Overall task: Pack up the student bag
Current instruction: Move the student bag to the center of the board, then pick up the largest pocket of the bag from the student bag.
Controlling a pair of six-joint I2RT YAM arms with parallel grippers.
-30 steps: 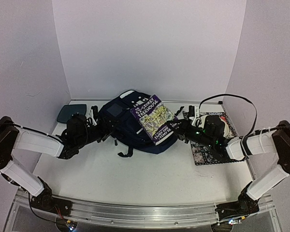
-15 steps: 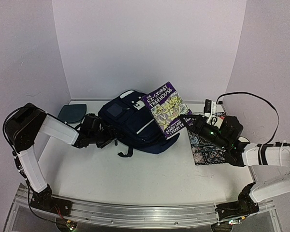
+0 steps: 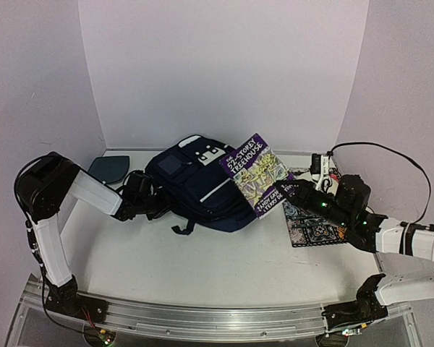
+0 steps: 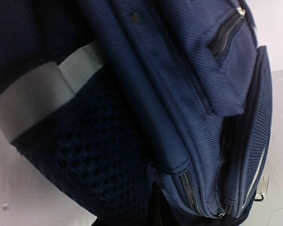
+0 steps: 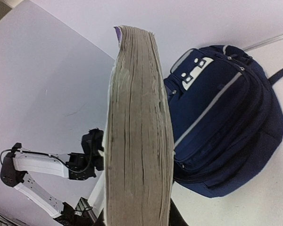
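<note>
Book-loading step: the right tool (image 3: 288,194) clamps a paperback book (image 3: 257,173), raised and tilted at the right edge of the student bag (image 3: 195,181) lying mid-back on the tabletop (image 3: 202,264); the left tool (image 3: 150,204) sits against the bag's left side, its grip indeterminable; next, I judge, a compartment must be opened to admit the book.
</note>
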